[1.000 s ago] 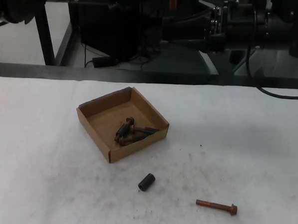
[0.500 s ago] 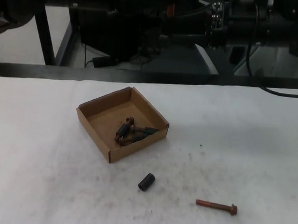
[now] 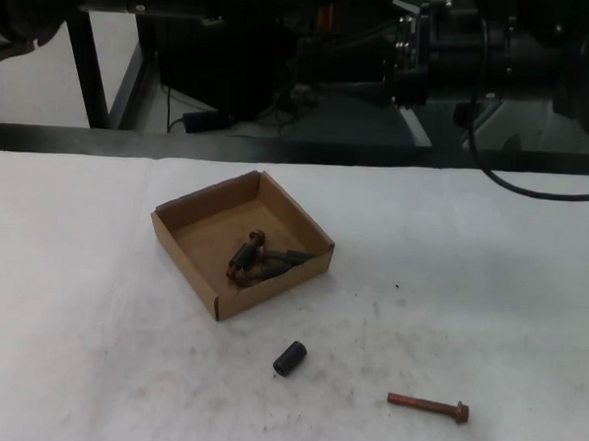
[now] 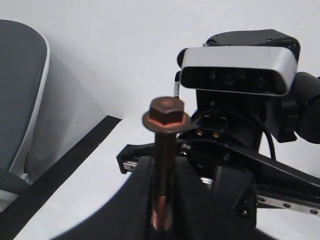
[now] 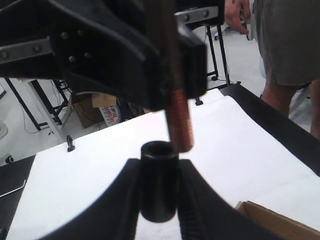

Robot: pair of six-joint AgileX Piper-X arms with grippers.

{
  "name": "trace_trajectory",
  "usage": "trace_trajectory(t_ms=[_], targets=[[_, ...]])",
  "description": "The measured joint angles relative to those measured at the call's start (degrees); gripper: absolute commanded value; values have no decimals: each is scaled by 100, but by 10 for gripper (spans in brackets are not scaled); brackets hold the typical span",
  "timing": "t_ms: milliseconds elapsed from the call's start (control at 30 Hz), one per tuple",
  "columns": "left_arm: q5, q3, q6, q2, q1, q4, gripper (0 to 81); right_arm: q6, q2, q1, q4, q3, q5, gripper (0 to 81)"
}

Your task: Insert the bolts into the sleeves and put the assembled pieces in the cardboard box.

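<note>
— What is held by the left gripper?
— A flange bolt is clamped by its shank, with the black fingers closed onto it. A hexagonal head over a round washer face is seen, in dull brown metal. The shank turns coppery at the threaded tip.
— And the right gripper?
— A sleeve is gripped there, with the curved fingers closed on its sides. It is a short, matt black cylinder with an open bore at the end turned toward the bolt. The threaded tip is found just beside the sleeve's rim, not within the bore. Whether the two touch cannot be told.
— Where is the cardboard box placed?
— On the white, lightly smudged bench cover, somewhat toward the left edge. Assembled pieces, brown and black, are heaped against its near right wall.
— What else is seen on the cover?
— A loose sleeve, black, is laid just off the box's near corner. A loose bolt, reddish, is laid flat close to the near edge, apart from that sleeve, with its head toward the right edge.
</note>
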Motion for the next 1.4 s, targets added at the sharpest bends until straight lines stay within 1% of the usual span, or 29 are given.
trace_trajectory(t_ms=[567,700,967,1400], targets=[[-26,0,3,0,2,-56,8,-250,0,42,108,0,30,2],[-26,0,3,0,68,-57,8,-291,0,42,108,0,160,2],[-26,0,-52,0,247,-57,8,-351,0,-69,108,0,166,2],[-26,0,-76,0,248,88,8,-351,0,-40,108,0,166,2]])
